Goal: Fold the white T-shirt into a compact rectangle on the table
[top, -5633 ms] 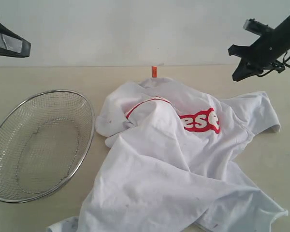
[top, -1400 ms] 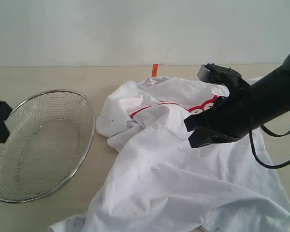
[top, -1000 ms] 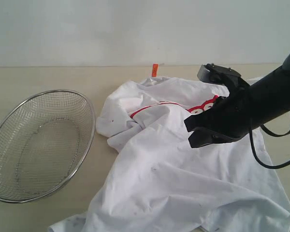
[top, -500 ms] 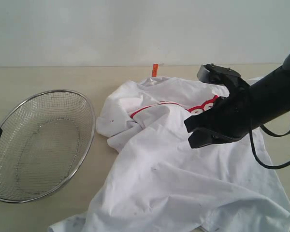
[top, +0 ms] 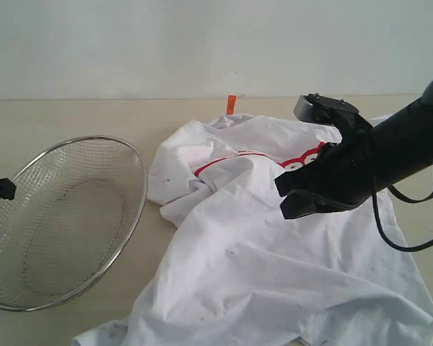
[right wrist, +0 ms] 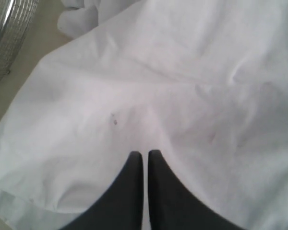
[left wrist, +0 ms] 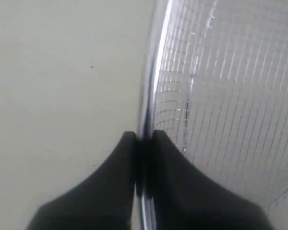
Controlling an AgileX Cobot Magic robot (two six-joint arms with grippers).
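Both jaws closed, left on basket [left wrist: 153,72]

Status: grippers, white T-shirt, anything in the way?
Left gripper shut on rim of round steel wire-mesh basket. Right gripper shut above white short-sleeved T-shirt, crumpled, unfolded, on beige table. Basket close beside shirt.

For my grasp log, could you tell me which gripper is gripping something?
The left gripper: it pinches the basket rim. The right gripper is shut on nothing above the T-shirt.
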